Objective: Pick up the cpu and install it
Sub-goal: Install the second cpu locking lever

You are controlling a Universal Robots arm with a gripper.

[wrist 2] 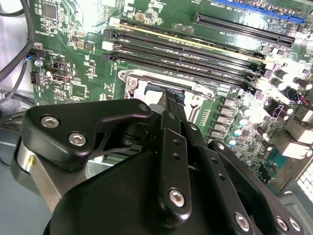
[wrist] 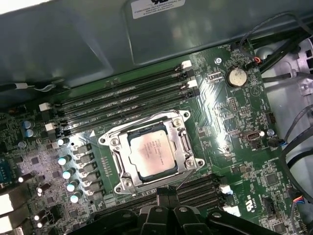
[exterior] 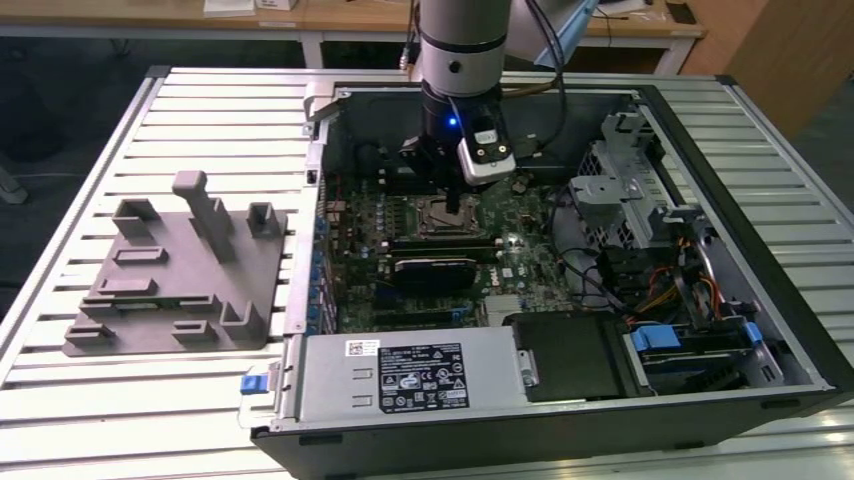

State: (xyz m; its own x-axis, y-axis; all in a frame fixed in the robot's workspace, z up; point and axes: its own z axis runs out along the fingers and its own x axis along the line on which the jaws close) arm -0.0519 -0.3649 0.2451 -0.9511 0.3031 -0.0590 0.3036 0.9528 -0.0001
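The cpu [wrist: 154, 152], a small square chip with a shiny silver top, lies flat inside the metal socket frame [wrist: 182, 122] on the green motherboard. My gripper [wrist: 164, 191] hangs just over the socket's edge, beside the chip and apart from it. Its two thin black fingers [wrist 2: 168, 105] are pressed together with nothing between them. In the exterior view the gripper [exterior: 455, 207] stands upright over the socket [exterior: 447, 220] inside the open computer case.
The grey holder [exterior: 174, 265] sits on the slatted table at the exterior view's left of the case. A power supply box [exterior: 407, 375] fills the case's near corner. Memory slots [wrist: 122, 100] and capacitors crowd the socket.
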